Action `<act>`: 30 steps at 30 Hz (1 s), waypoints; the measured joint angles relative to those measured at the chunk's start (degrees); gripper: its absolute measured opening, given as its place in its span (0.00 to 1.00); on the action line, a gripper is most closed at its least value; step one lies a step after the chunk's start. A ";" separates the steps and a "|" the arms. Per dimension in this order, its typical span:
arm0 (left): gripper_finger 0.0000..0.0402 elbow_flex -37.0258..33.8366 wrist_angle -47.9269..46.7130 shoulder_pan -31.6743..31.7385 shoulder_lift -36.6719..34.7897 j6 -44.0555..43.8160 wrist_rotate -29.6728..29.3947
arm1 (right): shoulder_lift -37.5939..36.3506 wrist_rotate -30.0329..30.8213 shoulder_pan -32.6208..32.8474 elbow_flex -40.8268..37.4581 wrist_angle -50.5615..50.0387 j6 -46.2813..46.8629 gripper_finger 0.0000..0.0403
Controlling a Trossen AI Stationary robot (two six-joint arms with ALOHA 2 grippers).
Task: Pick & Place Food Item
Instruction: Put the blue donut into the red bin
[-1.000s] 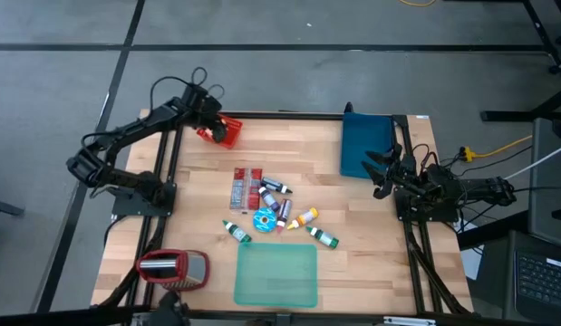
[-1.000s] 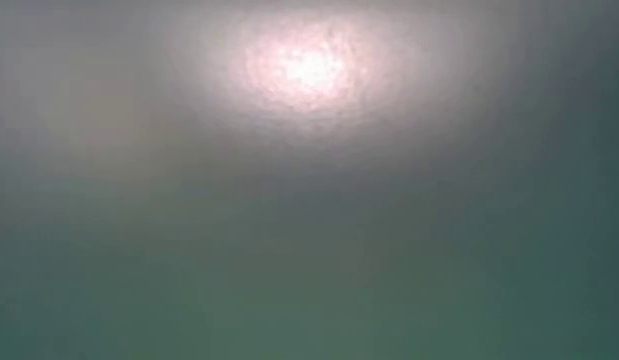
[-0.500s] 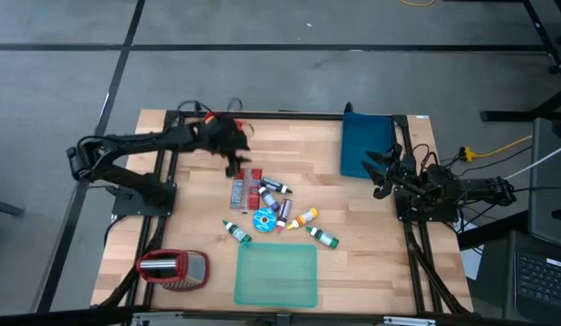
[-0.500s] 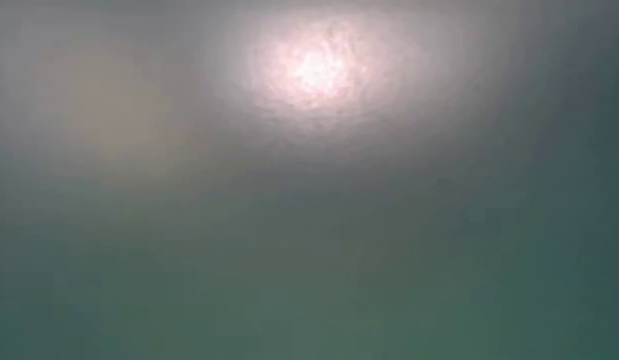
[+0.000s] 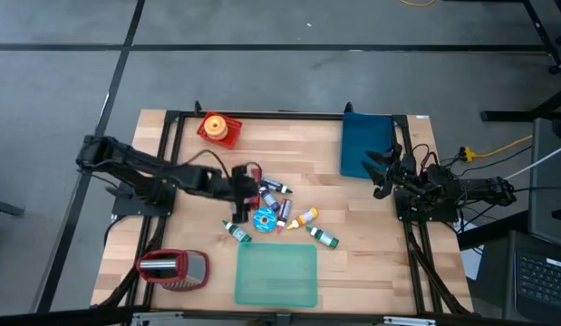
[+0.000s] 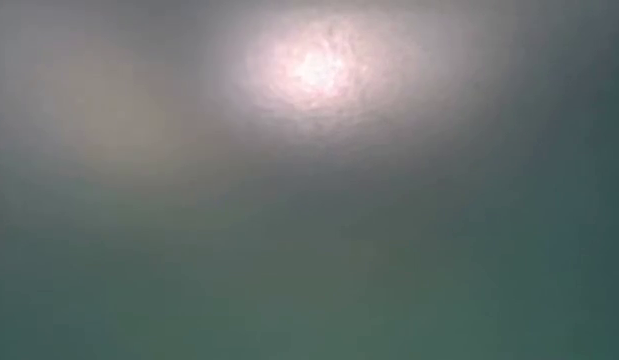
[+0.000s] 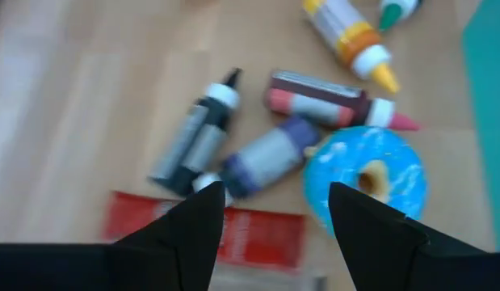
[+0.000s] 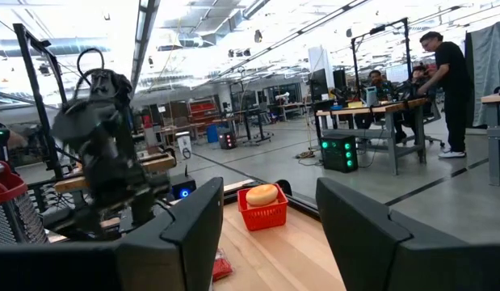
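Note:
A pile of small things lies at the table's middle: a blue iced donut (image 5: 265, 219) (image 7: 367, 176), several little bottles (image 7: 193, 137) and flat red packets (image 7: 258, 236). My left gripper (image 5: 251, 188) (image 7: 274, 222) hovers open just above the pile's left side, slanting down, with nothing between its fingers. A red basket (image 5: 215, 127) (image 8: 262, 212) holding an orange bun (image 8: 262, 194) rests on its base at the far left. My right gripper (image 5: 380, 172) (image 8: 266, 234) waits open at the table's right side. The low view shows only a blur.
A dark blue bin (image 5: 366, 145) stands at the far right. A translucent green board (image 5: 275, 274) lies near the front edge. A red and silver appliance (image 5: 171, 269) sits at the near left. People stand in the room beyond the table.
My left gripper has swung from the red basket at the far left toward the table's middle and near side. It now hangs over the pile of bottles and packets. The basket with the bun stays where it was, uncovered.

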 joint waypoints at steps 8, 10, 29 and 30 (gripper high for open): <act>0.58 4.16 1.71 -3.87 11.61 -8.06 0.46 | 0.01 -0.01 0.00 0.00 -0.14 0.00 0.51; 0.59 5.55 1.50 -3.73 13.93 -8.84 0.44 | 0.02 0.00 0.00 0.00 -0.11 0.00 0.51; 0.59 8.08 -0.65 -3.13 18.51 -8.84 2.27 | 0.01 -0.02 0.00 0.00 -0.37 0.00 0.51; 0.59 8.08 -0.65 -3.13 18.51 -8.84 2.28 | 0.02 -0.02 0.00 0.00 -0.39 0.00 0.51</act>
